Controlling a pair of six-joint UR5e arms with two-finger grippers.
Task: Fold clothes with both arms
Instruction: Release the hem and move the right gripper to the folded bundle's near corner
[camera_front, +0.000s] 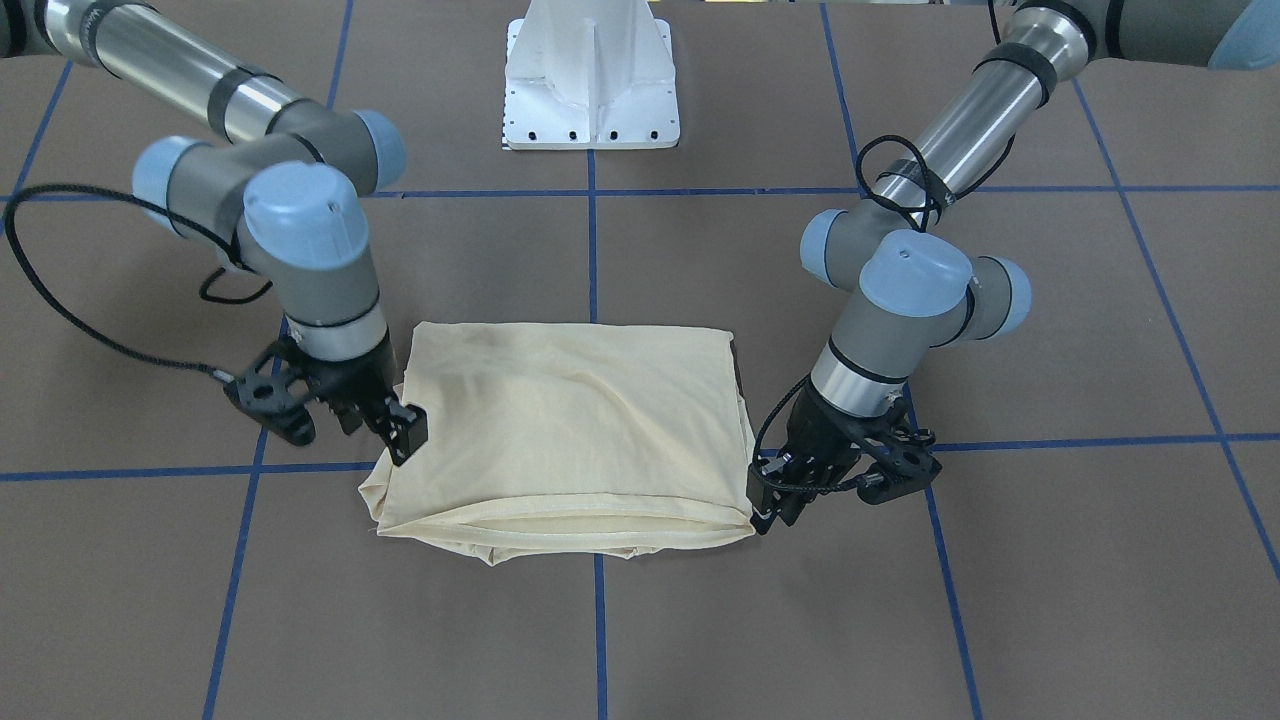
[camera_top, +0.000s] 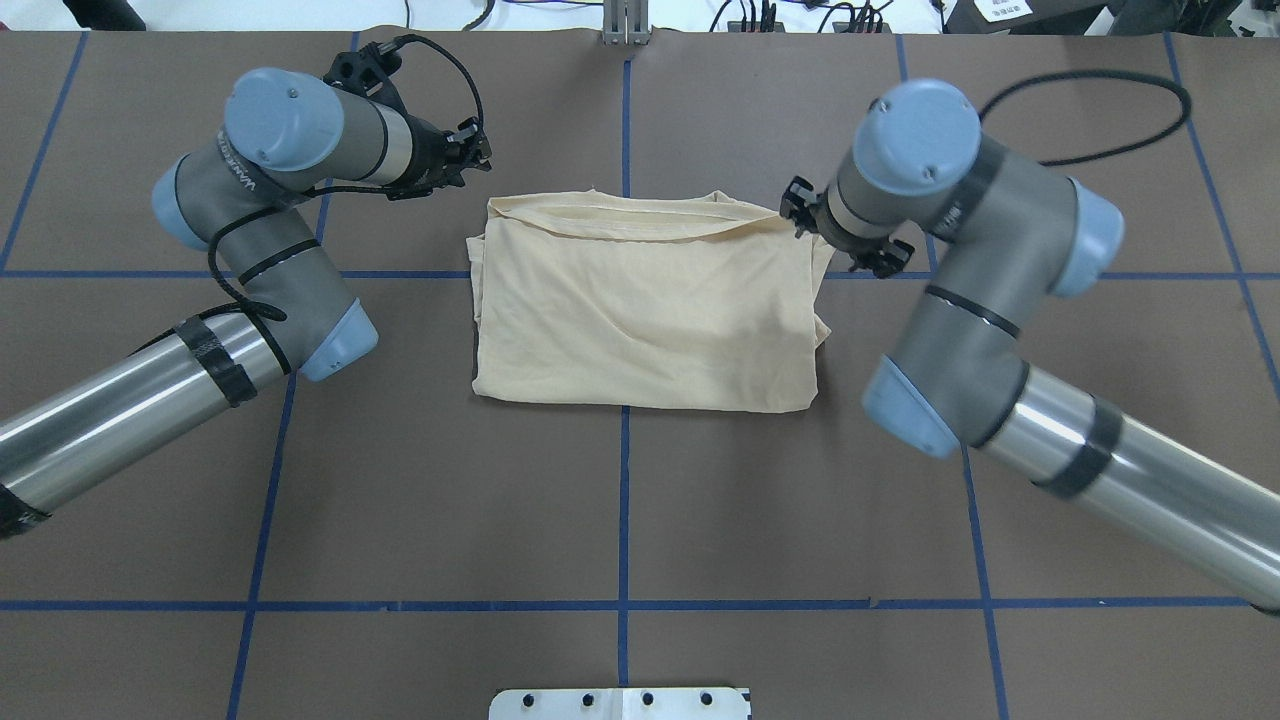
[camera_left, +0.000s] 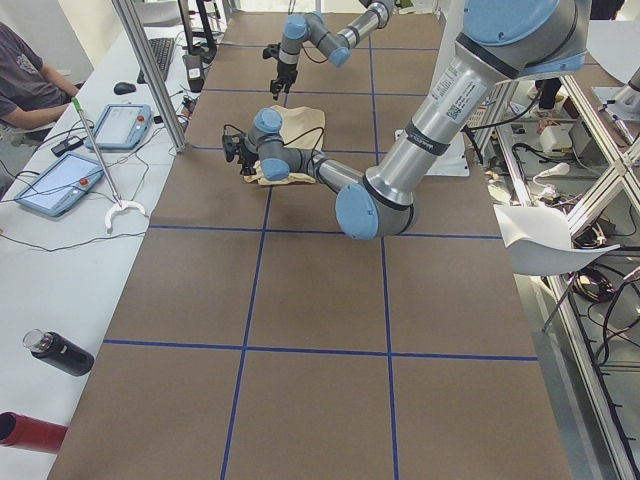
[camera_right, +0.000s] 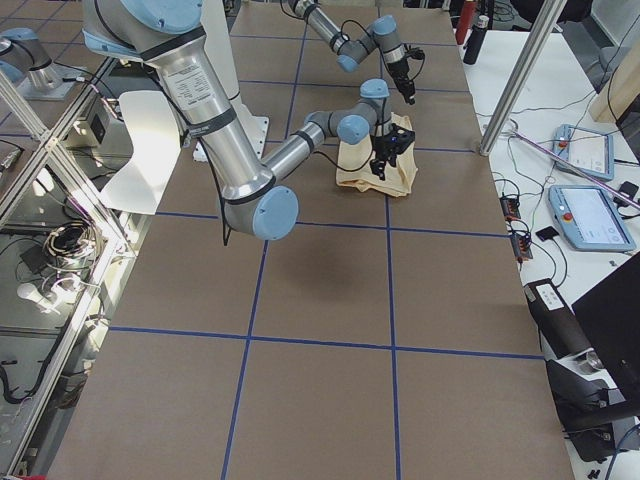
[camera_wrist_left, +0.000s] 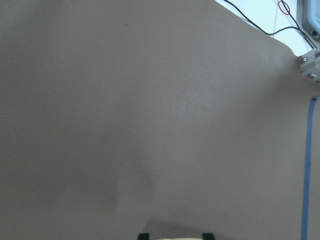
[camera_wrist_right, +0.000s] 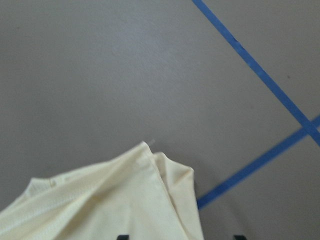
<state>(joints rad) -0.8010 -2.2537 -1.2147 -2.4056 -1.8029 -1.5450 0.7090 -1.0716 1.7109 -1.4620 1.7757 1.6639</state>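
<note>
The pale cream-yellow T-shirt lies folded into a rectangle at the table's middle, print hidden. My left gripper is at the shirt's far corner on my left. Its wrist view shows two fingertips apart, with a sliver of the cream fabric between them. My right gripper is at the far corner on my right. Its fingertips stand wide apart, with the shirt's corner between them. Both are low over the table.
The white pedestal base stands behind the shirt on the robot's side. Blue tape lines cross the brown table. A side bench with tablets, a seated person and a metal post lie beyond the far edge.
</note>
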